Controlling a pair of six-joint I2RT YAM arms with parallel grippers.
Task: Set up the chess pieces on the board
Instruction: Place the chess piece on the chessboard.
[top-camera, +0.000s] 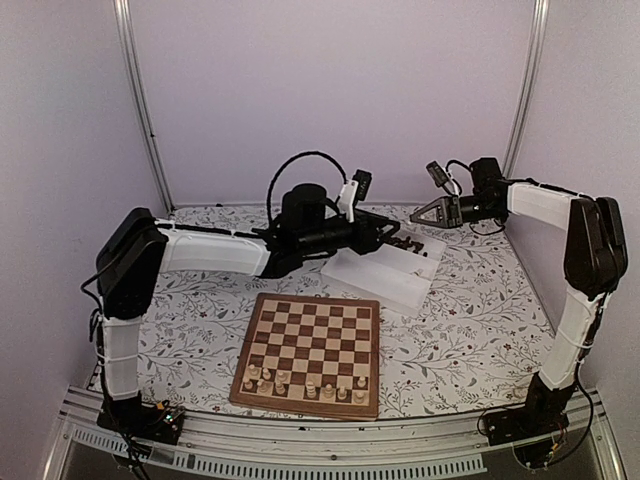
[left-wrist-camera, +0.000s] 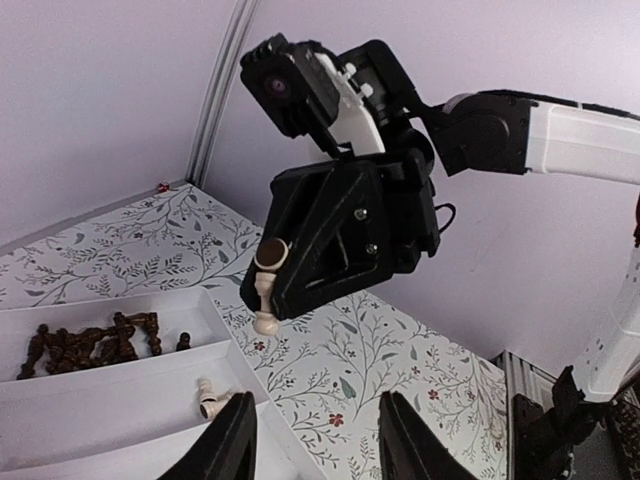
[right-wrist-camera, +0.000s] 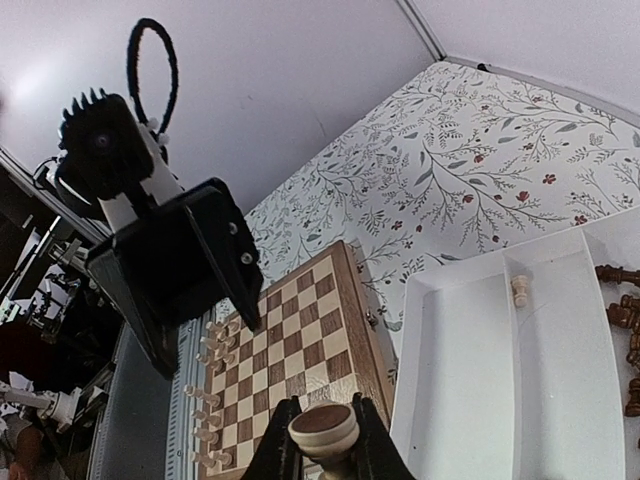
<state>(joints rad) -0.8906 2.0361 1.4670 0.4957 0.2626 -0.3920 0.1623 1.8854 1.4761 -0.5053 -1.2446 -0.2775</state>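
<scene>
The step right now is passing one piece from the right arm to the left.

The right end effector (right-wrist-camera: 320, 455) is pinching a pale chess piece (left-wrist-camera: 265, 295) tight. It holds the piece up in the air, above the desk (top-camera: 470, 310), near the far end of the white tray (top-camera: 375, 275). I cannot tell what kind of piece it is.

The left end effector (left-wrist-camera: 318, 440) hangs over the tray too. Its fingers (left-wrist-camera: 232, 445) are spread apart, and nothing is between them.

The board (top-camera: 315, 330) lies flat in the middle of the desk. The tray sits at about 1 o'clock from it. A row of pale pieces (top-camera: 300, 385) stands along the board's 6 o'clock edge, the side near the robot. The rest of the squares are bare.

In the tray, the dark pieces (left-wrist-camera: 90, 345) lie in a pile in one part. One more pale piece (left-wrist-camera: 207, 398) lies on its side in the other part.

I think the next move is for the left arm to take the piece from the right one, then swing toward 7 o'clock and bring its piece over a free square near the other pale ones. It should turn the piece upright, come down slowly, and not bump its neighbors. Most of the job is not done yet.
</scene>
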